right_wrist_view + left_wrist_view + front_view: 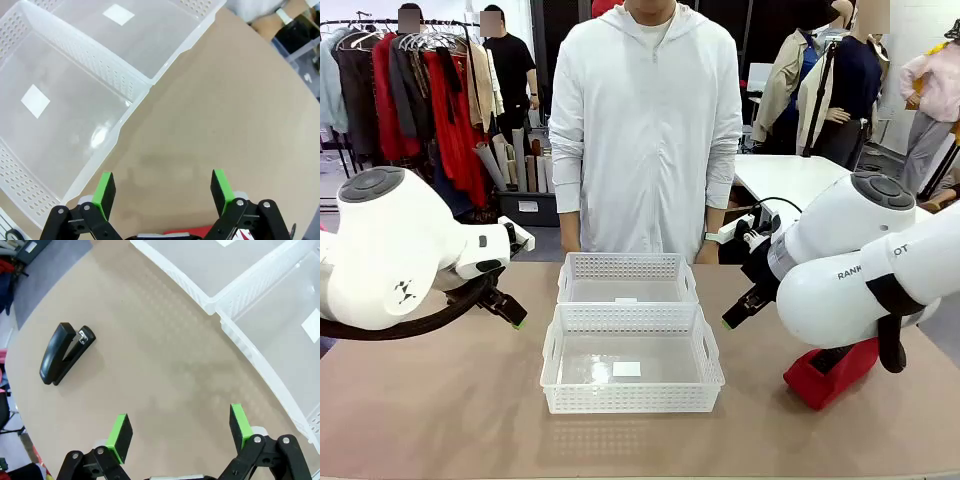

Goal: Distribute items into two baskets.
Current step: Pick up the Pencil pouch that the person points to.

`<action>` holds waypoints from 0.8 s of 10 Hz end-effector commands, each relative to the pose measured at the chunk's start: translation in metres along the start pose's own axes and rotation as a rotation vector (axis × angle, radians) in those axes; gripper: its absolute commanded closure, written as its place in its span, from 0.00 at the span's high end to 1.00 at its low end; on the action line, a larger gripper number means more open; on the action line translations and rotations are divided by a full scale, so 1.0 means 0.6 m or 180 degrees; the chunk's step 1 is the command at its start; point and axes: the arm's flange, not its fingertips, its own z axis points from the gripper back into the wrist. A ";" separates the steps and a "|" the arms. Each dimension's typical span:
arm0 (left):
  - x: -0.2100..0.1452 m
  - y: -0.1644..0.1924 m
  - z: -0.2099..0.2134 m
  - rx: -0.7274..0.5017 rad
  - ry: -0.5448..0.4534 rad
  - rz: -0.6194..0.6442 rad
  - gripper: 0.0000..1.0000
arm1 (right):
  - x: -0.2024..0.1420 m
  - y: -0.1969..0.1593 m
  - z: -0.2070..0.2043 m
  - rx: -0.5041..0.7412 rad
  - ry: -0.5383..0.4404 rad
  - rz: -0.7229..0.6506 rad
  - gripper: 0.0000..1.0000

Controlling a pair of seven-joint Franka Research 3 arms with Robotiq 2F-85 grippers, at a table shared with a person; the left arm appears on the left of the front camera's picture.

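Two white lattice baskets stand end to end in the table's middle, the near basket point(630, 398) and the far basket point(625, 265), both with nothing in them. The black stapler point(65, 354) lies on the table, ahead and to the left of my left gripper point(181, 432), which hovers open above bare table left of the baskets point(250, 347). My right gripper point(162, 190) hangs open over bare table beside the baskets point(120, 85). The red pouch point(830, 375) lies under my right arm at the right; a red sliver point(187, 232) shows beneath the right gripper.
A person in a white hooded jacket point(645, 130) stands at the far edge behind the baskets, arms down. Bare table point(440, 400) lies on both sides of the baskets. Clothes racks and another table stand in the background.
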 end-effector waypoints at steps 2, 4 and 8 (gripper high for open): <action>0.000 0.000 0.000 0.0000 -0.0001 0.0000 1.00 | 0.000 0.000 0.000 0.0000 0.0000 0.0000 1.00; 0.000 0.000 0.000 0.0000 -0.0001 0.0000 1.00 | 0.000 0.000 0.000 0.0000 0.0000 0.0000 1.00; 0.000 0.000 0.000 0.0000 -0.0001 0.0000 1.00 | 0.000 0.000 0.000 0.0000 0.0000 0.0000 1.00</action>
